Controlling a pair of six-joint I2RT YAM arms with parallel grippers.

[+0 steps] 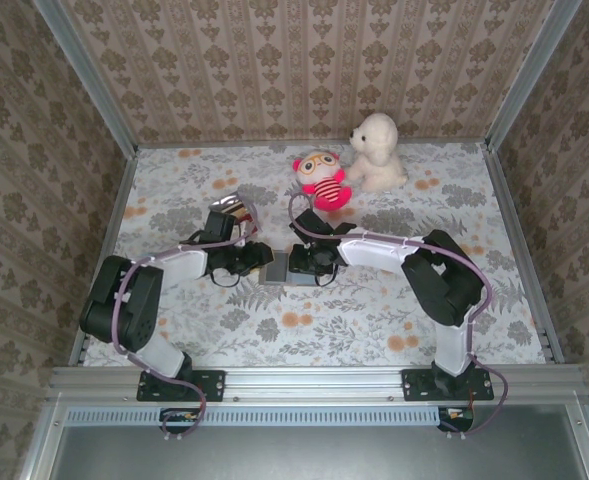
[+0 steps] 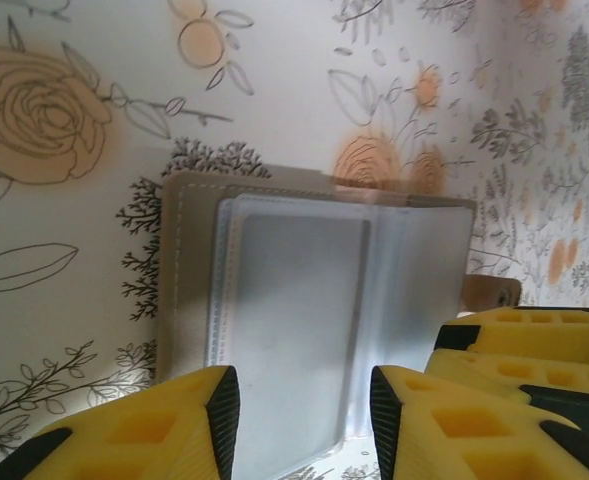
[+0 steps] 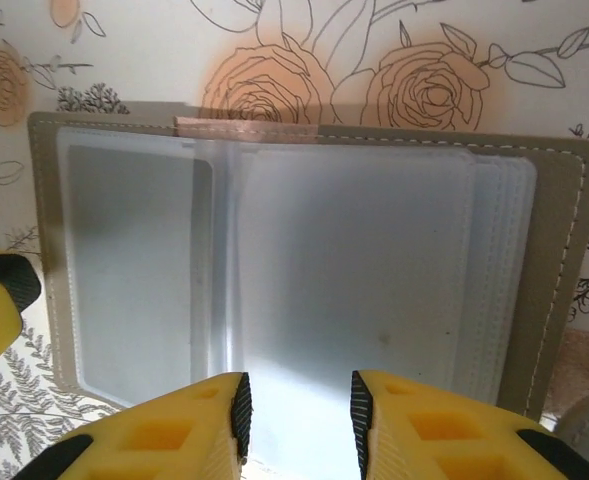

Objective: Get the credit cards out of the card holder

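Card holder point(image 1: 277, 277): one, lying open and flat on the flowered table point(image 1: 374, 320), clear sleeves facing up, between the two grippers.
Left gripper point(image 2: 304, 392): one, at the card holder's left side. Its yellow fingers stand a moderate gap apart with a sleeve's edge lying in the gap, and nothing is pinched.
Right gripper point(image 3: 296, 398): one, at the card holder's right side. Its fingers stand narrowly apart over a clear sleeve, not closed on it.
Credit cards point(image 1: 236, 204): a small reddish and gold-brown pile on the table beyond the card holder, to its left. It is too small to count.
Plush toys: two, well beyond the card holder. The red striped plush toy point(image 1: 324, 180) has the white plush toy point(image 1: 377, 152) just beside it.
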